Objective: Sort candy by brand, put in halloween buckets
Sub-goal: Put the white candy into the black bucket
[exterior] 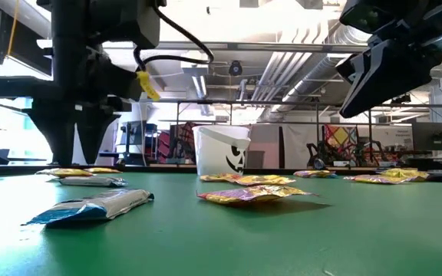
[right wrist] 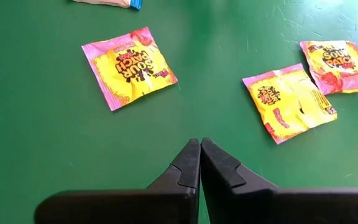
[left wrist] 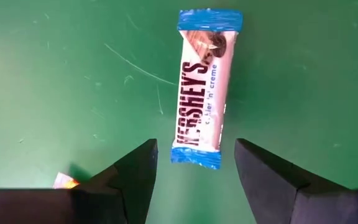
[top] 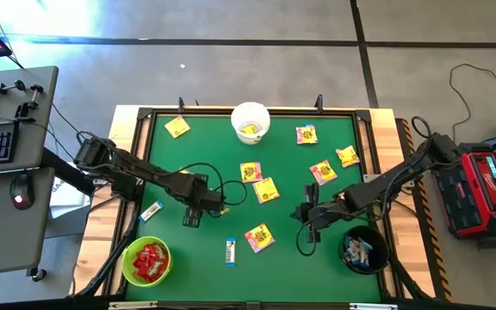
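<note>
Your left gripper [left wrist: 194,165] hangs spread over the green mat, fingers straddling the near end of the Hershey's cookies 'n' creme bar [left wrist: 202,91], lined up lengthwise, it seems, for a pinch. Your right gripper [right wrist: 200,163] waits pressed together and empty, near the Sour Patch packets [right wrist: 128,66], beside the black bucket [top: 364,250] holding similar bars.

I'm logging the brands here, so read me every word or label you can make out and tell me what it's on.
"HERSHEY'S cookies 'n' creme": white-and-blue bar ahead of the open left gripper.
"SOUR PATCH": yellow packet beyond the shut right gripper.
Print on the other packets is too small or crumpled to read.
</note>
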You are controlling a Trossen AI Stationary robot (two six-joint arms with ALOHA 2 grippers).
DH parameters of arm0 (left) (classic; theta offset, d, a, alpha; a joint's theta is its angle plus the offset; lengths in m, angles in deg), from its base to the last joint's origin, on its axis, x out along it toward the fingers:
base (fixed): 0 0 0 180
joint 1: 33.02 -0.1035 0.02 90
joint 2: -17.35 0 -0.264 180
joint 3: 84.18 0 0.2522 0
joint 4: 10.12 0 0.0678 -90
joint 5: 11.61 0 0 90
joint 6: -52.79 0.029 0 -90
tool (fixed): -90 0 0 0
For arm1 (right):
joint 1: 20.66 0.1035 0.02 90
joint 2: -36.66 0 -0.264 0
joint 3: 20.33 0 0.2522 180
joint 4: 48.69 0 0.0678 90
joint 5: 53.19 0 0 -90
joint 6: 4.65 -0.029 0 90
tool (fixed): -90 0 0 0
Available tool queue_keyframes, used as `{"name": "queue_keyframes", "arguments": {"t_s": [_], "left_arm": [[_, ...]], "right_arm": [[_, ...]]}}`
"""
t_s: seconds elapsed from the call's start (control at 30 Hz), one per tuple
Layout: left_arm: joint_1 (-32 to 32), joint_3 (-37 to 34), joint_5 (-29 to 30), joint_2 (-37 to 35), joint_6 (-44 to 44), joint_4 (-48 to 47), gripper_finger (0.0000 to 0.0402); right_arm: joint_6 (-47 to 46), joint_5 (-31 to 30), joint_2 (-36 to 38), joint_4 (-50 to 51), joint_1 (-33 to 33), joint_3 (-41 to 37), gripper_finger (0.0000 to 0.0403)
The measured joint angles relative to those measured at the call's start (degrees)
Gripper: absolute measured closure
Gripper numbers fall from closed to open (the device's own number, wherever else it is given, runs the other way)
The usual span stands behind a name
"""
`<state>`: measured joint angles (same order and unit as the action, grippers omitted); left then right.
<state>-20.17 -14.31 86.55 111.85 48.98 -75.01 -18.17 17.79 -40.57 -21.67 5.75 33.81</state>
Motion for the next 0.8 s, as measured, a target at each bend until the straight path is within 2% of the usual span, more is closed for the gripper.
{"name": "queue_keyframes", "arguments": {"t_s": [0.2,0.8], "left_arm": [[0.1,-0.3,-0.3,0.0,0.7,0.9,0.0194],[-0.1,-7.2,-2.0,-0.3,-0.5,7.2,0.0194]], "right_arm": [[1.1,0.0,0.0,-0.9,0.0,0.0,0.0402],[0.0,2.7,0.0,-1.5,-0.1,0.0,0.0402]]}}
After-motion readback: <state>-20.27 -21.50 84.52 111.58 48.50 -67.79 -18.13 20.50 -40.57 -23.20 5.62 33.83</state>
